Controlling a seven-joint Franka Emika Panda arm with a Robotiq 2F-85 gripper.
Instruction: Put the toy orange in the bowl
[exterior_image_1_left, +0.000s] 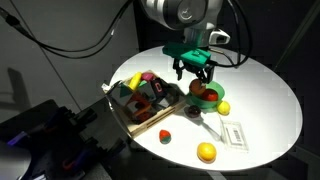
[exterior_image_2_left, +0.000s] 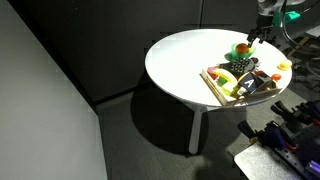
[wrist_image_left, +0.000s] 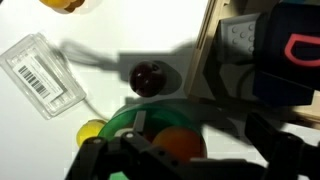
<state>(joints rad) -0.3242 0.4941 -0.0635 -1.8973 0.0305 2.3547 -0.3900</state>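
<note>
The toy orange (wrist_image_left: 178, 146) lies inside the green bowl (wrist_image_left: 132, 124), as the wrist view shows. My gripper (wrist_image_left: 190, 166) hangs right above it, its dark fingers spread on either side of the orange, open and holding nothing. In both exterior views the gripper (exterior_image_1_left: 196, 70) (exterior_image_2_left: 258, 36) is just above the bowl (exterior_image_1_left: 213, 99) (exterior_image_2_left: 241, 49), near the middle of the white round table (exterior_image_1_left: 260, 95).
A dark red round fruit (wrist_image_left: 148, 77) lies beside the bowl. A small yellow lemon (exterior_image_1_left: 223, 107) touches its rim. An orange-yellow ball (exterior_image_1_left: 206, 152) and a clear plastic box with a barcode lie near the table edge. A wooden tray of toys (exterior_image_1_left: 128, 108) stands close by.
</note>
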